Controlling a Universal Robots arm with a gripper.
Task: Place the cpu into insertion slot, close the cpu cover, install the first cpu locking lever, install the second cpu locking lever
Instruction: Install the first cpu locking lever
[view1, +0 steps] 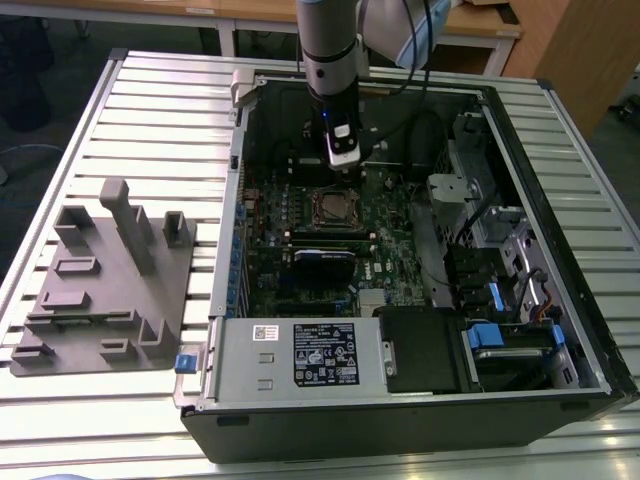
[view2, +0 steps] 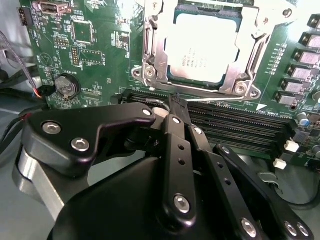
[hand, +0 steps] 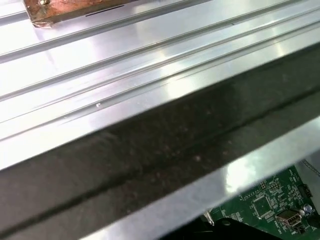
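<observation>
The cpu (view2: 200, 47), a silvery square chip, lies in the insertion slot (view1: 334, 207) on the green board inside the open computer case. The cpu cover (view2: 254, 31), a silvery frame, lies flat over the chip's edges. I cannot tell how the locking levers stand. My gripper (view2: 176, 102) is shut with nothing in it, its black fingertips (view2: 179, 106) together just short of the socket's near edge, above the long black memory slots. In the exterior view the gripper (view1: 343, 160) hangs over the board just behind the socket.
The case walls (view1: 236, 190) surround the board. A power supply (view1: 300, 355) and drive cages (view1: 500, 290) fill the front and the exterior view's right. A grey fixture block (view1: 100, 280) stands on the slatted table. A coin battery (view2: 66, 86) and cables lie beside the socket.
</observation>
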